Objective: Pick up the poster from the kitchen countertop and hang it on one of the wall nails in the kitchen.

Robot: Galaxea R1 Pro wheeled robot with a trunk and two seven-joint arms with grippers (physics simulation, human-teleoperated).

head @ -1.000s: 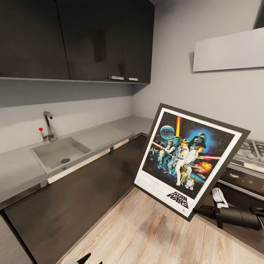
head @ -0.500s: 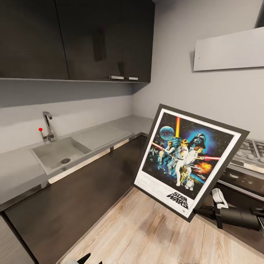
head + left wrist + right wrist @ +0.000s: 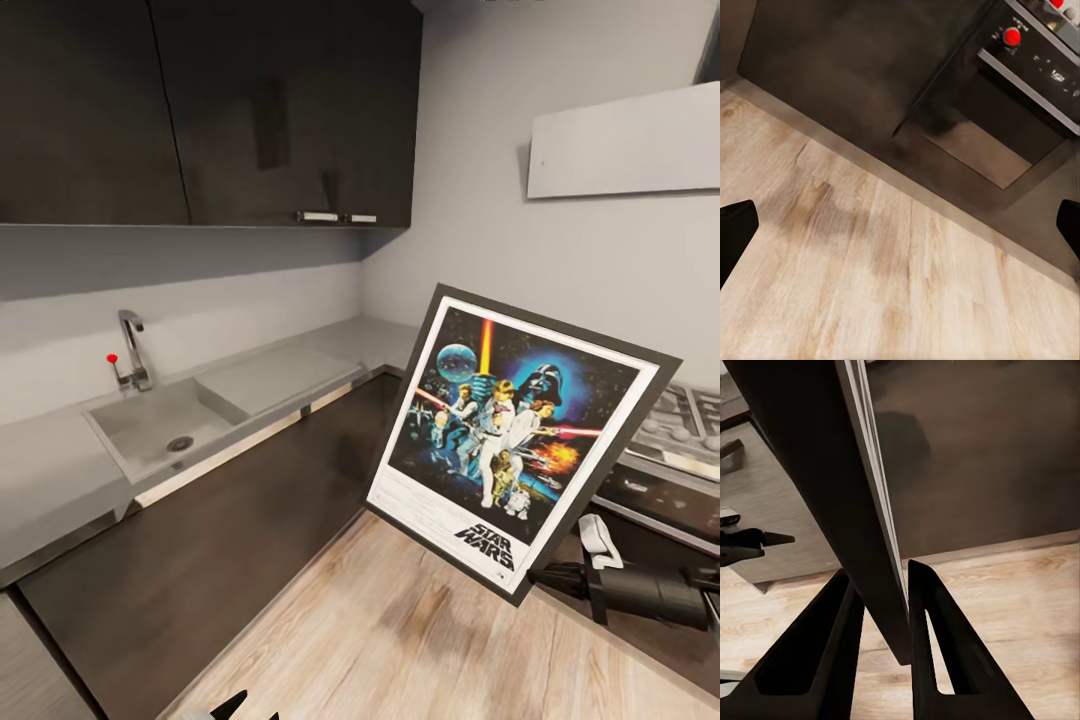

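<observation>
Poster (image 3: 505, 440) hangs in mid-air, off the countertop (image 3: 60, 470), its printed face toward the head camera and its frame tilted so the top leans right. It sits in front of the corner where the countertop turns, above the wood floor (image 3: 400, 640), with the hob (image 3: 685, 420) just beyond its right edge.

At the poster's lower right corner the right gripper (image 3: 560, 578) has it pinched. In the right wrist view the poster (image 3: 832, 487) runs edge-on between the two dark fingers (image 3: 937, 645), which are closed against its front and back near the bottom corner.

Left of the poster, the sink (image 3: 155, 425) is sunk into the countertop, with the tap (image 3: 133, 347) standing at its back edge against the pale wall (image 3: 560, 260). Dark upper cabinets (image 3: 200, 110) hang above the sink. A pale hood panel (image 3: 625, 140) is fixed to the wall above the poster's top right.

The left gripper (image 3: 900, 232) is spread wide, holding nothing: its fingertips (image 3: 735, 232) show at opposite edges of the left wrist view, over bare floor beside an oven (image 3: 1020, 97) with a red knob (image 3: 1011, 36). A dark tip of it also pokes up at the bottom edge of the head view, well below the poster.

No nail can be made out on the wall.
</observation>
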